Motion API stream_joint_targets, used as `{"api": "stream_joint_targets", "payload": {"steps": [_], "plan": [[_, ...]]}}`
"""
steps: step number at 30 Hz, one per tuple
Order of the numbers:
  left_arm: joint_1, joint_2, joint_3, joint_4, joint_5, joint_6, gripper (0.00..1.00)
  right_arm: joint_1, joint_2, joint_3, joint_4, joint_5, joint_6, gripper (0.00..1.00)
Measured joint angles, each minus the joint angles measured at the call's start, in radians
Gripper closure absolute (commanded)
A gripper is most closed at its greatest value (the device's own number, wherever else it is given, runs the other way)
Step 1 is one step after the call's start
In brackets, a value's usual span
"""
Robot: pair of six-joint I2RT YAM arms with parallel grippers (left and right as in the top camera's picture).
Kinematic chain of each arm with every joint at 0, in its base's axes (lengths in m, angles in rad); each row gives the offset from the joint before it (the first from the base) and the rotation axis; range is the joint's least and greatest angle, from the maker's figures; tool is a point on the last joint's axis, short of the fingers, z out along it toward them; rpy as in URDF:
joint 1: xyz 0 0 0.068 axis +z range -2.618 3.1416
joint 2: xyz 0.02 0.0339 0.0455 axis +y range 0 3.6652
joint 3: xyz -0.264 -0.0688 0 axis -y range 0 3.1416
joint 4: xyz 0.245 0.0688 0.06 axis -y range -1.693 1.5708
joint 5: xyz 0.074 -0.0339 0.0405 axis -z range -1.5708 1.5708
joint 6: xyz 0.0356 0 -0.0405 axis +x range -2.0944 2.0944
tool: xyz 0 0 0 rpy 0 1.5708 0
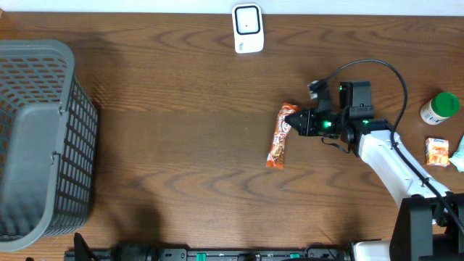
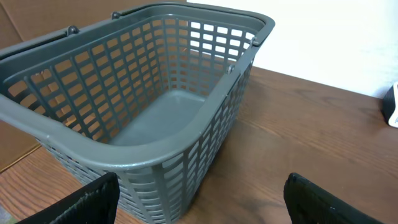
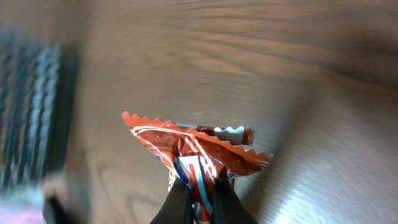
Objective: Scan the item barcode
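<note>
Snack packet is found held above the wooden table, well apart from the scanner, nearer the robot and slightly to the scanner's right. One end is pinched by the right gripper, whose jaws are closed almost fully on the foil. The hold is judged thin: only the wrapper just below the serrated seal appears to be caught, so the packet could slip or swing when moved, and the barcode face could be turned away from the scanner. The left gripper is held wide open and empty, far to the scanner's left beside the basket; no interference is expected from it.
</note>
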State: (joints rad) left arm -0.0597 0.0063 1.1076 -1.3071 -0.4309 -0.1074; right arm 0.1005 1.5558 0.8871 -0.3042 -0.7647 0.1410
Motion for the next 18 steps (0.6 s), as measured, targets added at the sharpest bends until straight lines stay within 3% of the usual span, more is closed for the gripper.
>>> {"api": "stream_joint_targets", "payload": {"steps": [5,7,18], "plan": [[0.0,0.0,0.0,0.0,0.0,0.0,0.15,0.001,0.0,0.0,0.033,-0.298,-0.329,0.93],[0.0,0.0,0.0,0.0,0.0,0.0,0.15,0.001,0.0,0.0,0.067,-0.39,-0.404,0.98],[0.0,0.0,0.0,0.0,0.0,0.0,0.15,0.001,0.0,0.0,0.204,-0.712,-0.531,0.99]]}}
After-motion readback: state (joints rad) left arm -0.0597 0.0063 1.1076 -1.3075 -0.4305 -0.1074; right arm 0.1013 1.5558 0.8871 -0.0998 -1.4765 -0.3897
